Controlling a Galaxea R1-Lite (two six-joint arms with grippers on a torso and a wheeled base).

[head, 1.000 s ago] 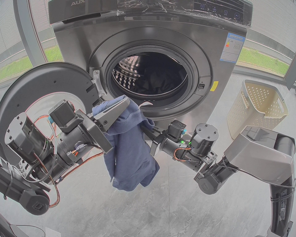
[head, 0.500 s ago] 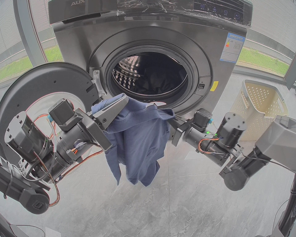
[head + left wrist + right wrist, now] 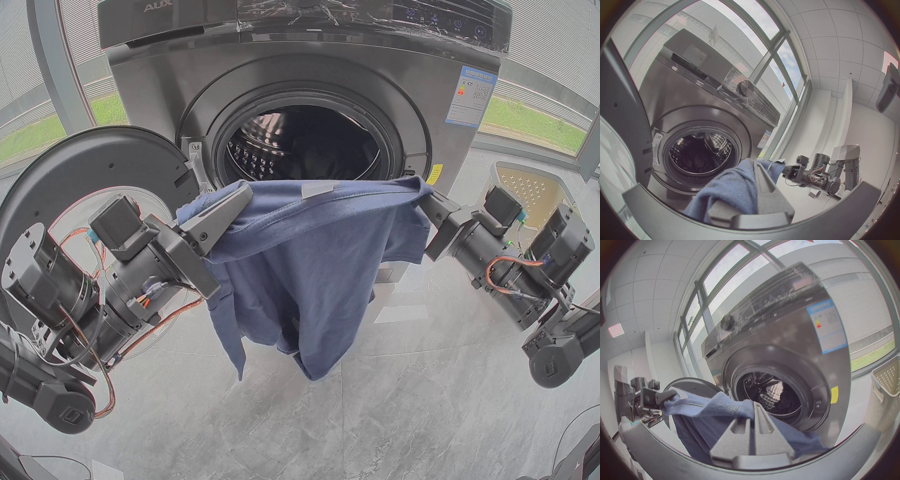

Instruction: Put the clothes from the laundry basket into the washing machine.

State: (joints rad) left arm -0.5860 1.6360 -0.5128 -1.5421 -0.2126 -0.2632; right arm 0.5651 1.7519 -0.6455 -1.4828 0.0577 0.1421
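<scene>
- The washing machine [image 3: 300, 81] stands straight ahead, its drum mouth [image 3: 303, 150] open and dark laundry [image 3: 331, 156] already lying inside
- Its round door [image 3: 81, 169] is swung fully open to the robot's left, behind the left arm
- The blue shirt [image 3: 312, 250] hangs in the air just in front of the drum mouth. Its top edge is pulled taut and nearly level, so the long axis runs left to right, parallel to the machine's front. A white label [image 3: 315, 187] sits midway along that edge, and the body drapes down toward the floor [image 3: 375, 406] without touching it
- The laundry basket [image 3: 537, 181] sits on the floor to the machine's right, largely hidden behind the right arm
- The left gripper [image 3: 240, 197] is clamped on the shirt's left end and the right gripper [image 3: 431, 203] is pinched on the right end
- Judged step: carrying a shirt to the drum, loading not yet done. Spread this way it looks wider than the mouth, so the next move likely calls for bringing the ends closer, or leading with one end, while lifting the hanging cloth over the lower rim
</scene>
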